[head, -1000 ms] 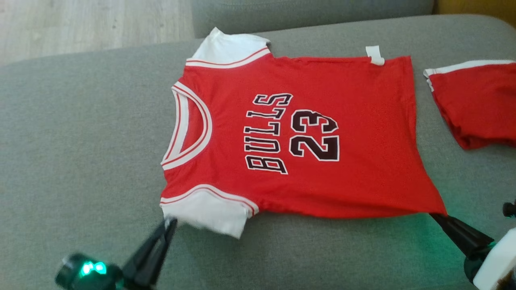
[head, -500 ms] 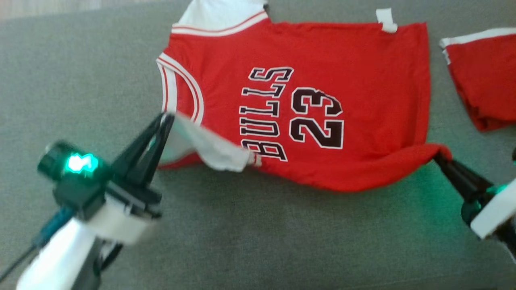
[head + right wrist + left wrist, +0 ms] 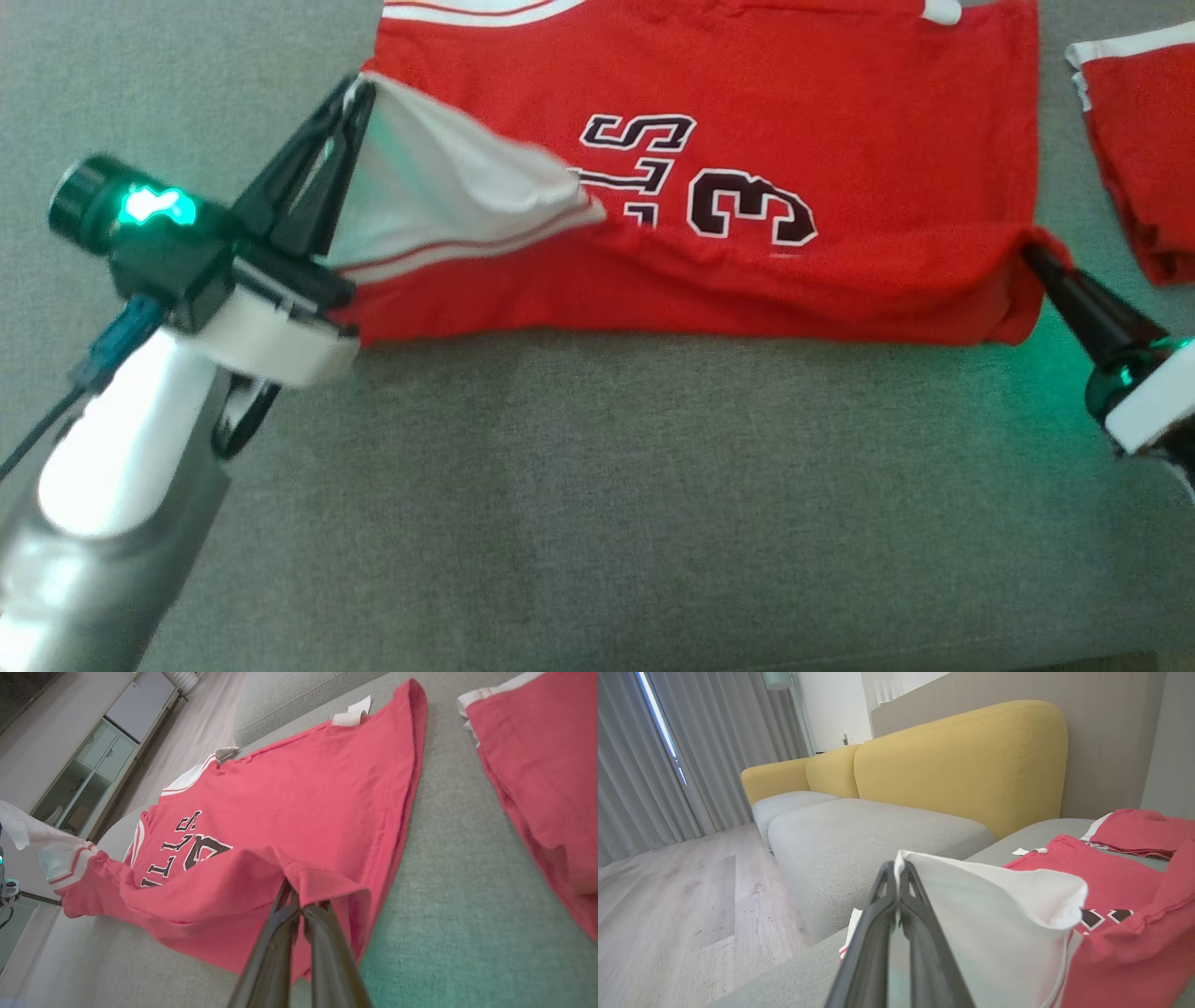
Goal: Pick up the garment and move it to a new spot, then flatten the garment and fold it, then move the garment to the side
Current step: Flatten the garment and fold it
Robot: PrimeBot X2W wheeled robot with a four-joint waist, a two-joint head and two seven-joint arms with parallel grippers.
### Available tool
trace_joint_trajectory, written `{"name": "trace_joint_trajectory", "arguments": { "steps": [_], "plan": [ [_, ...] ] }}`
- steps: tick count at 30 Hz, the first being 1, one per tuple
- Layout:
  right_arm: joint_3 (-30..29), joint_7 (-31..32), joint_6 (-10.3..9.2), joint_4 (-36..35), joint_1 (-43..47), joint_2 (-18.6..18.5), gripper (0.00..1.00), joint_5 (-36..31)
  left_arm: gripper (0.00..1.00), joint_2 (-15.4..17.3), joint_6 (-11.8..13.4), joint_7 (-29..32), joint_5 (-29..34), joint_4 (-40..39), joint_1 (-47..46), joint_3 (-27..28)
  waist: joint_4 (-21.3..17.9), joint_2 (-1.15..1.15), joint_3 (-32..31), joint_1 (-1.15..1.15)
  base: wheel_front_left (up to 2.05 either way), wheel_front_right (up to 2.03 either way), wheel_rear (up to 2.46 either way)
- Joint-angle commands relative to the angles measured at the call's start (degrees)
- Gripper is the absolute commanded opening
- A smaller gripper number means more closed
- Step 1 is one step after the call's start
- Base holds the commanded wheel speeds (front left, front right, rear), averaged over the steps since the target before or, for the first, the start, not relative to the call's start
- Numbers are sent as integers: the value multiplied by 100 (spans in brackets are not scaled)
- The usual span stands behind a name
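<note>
We saw the red jersey (image 3: pixel 840 112) lying front-up on the grey seat cushion (image 3: pixel 653 485). Its near edge was lifted and folded back over itself, so that the black lettering and the number were partly covered. The left gripper (image 3: pixel 359 86) was clamped shut on the edge of the near white sleeve (image 3: pixel 439 187), holding it raised above the shirt's chest. In the left wrist view we saw the two dark fingers (image 3: pixel 924 942) pressed together with white cloth pinched at their tips. The right gripper (image 3: pixel 1027 250) was likewise closed on the near hem corner, and in the right wrist view red fabric draped over its tips. A white tag (image 3: pixel 350 714) stuck out from the far hem. Near the jersey but apart from it, on the same cushion, lay a second red garment (image 3: pixel 1144 159) with white trim. Beyond the cushion we made out a yellow backrest (image 3: pixel 962 765), a wooden floor (image 3: pixel 668 905), grey curtains (image 3: pixel 714 742) and a glass-fronted cabinet (image 3: pixel 93 765).
</note>
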Motion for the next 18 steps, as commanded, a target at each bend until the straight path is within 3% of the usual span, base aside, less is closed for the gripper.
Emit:
{"name": "trace_joint_trajectory", "arguments": {
  "steps": [1,7,8,9,10,11,18],
  "plan": [
    [-86,-79,20,-20,11,-155,0,44,0,130,-12,-76,76,-52,-351,182,22,0,36,-1,0,0,0],
    [-212,-153,20,185,-147,-127,3,97,0,-97,-14,-142,196,392,-891,150,75,0,153,-1,0,0,0],
    [-235,-171,20,227,-169,-116,17,99,0,-147,-14,-144,225,394,-967,176,77,0,169,-1,0,0,0],
    [-261,-193,20,291,-186,-101,66,101,21,-193,-14,-145,256,396,-1019,214,74,0,180,-1,0,0,0],
    [-296,-221,20,381,-199,-72,100,109,80,-231,-14,-146,288,410,-1046,248,68,0,184,-1,0,0,0],
    [-331,-248,20,457,-210,-28,100,118,100,-271,-14,-147,313,425,-1054,292,59,0,183,-1,0,0,0],
    [-345,-367,20,628,-21,237,100,-52,100,-486,119,-148,262,562,-250,801,-89,0,-9,-1,0,0,0]
  ]
}}
